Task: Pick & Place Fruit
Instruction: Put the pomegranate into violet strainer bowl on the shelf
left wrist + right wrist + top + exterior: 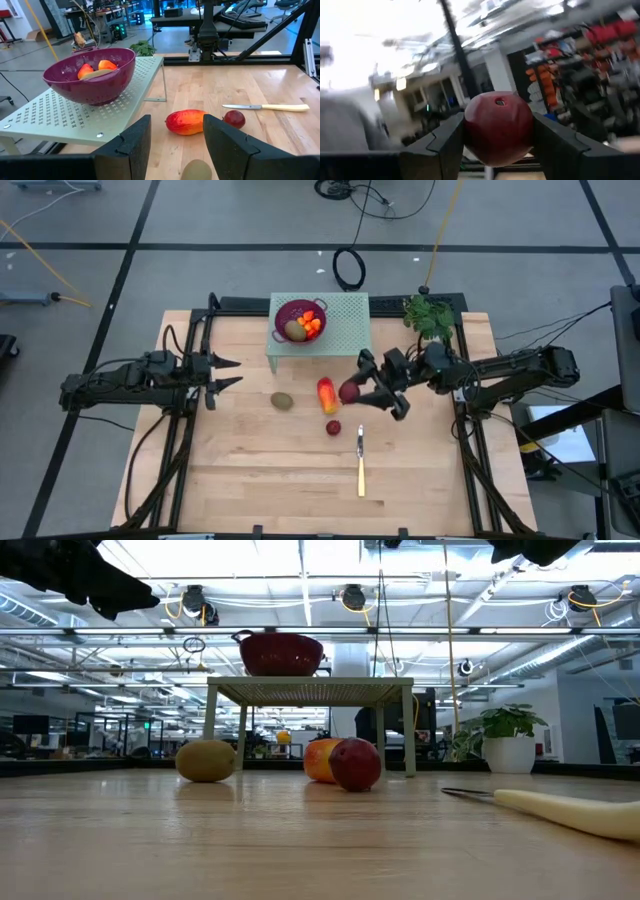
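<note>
Near the middle of the wooden surface (260, 470), the right claw (362, 388) pinches a dark red ball (348, 392) between its two dark fingers, lifted above the wood just beside the red-orange oblong fruit (327, 395). A second dark red ball (333, 427) lies on the wood a little toward the front edge, and a brown-green oval (282, 400) lies apart, on the left of the oblong. The knife (361, 461) lies flat between these and the front edge, where much bare wood stays free. At the back edge a perforated pale green stand (345, 325) carries the round purple colander (297, 316), holding another oval and orange pieces. The left claw (232, 373) hangs spread and holds nothing near the left edge.
</note>
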`<control>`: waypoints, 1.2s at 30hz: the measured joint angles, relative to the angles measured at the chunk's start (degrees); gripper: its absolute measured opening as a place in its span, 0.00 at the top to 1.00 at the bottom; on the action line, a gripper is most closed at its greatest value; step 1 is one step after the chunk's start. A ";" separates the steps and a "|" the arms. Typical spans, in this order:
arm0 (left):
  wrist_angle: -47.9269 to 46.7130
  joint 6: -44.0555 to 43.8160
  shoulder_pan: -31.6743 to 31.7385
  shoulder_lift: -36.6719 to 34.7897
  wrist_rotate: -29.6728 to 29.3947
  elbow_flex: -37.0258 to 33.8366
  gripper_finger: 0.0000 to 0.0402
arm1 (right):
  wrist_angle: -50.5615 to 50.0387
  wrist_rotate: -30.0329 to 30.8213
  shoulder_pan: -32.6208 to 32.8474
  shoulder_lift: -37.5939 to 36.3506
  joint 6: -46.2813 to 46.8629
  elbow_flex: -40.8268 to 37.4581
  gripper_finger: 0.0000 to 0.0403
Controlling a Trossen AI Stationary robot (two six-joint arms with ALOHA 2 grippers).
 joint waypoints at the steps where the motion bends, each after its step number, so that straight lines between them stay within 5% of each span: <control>1: 0.00 0.00 -0.02 0.00 0.00 0.00 0.55 | -0.01 -1.04 0.04 -0.02 -3.45 0.00 0.50; 20: 0.00 1.60 -0.02 -0.02 -0.04 -0.02 0.55 | 10.20 -2.96 0.11 -0.02 -44.24 -0.02 0.50; 29: 0.00 1.49 0.00 -0.01 -0.04 0.00 0.55 | 9.57 -2.95 0.11 0.00 -43.83 -0.02 0.50; 36: -0.01 1.49 -0.01 -0.01 -0.03 0.00 0.55 | 8.89 1.71 -1.78 0.00 -26.61 -0.02 0.50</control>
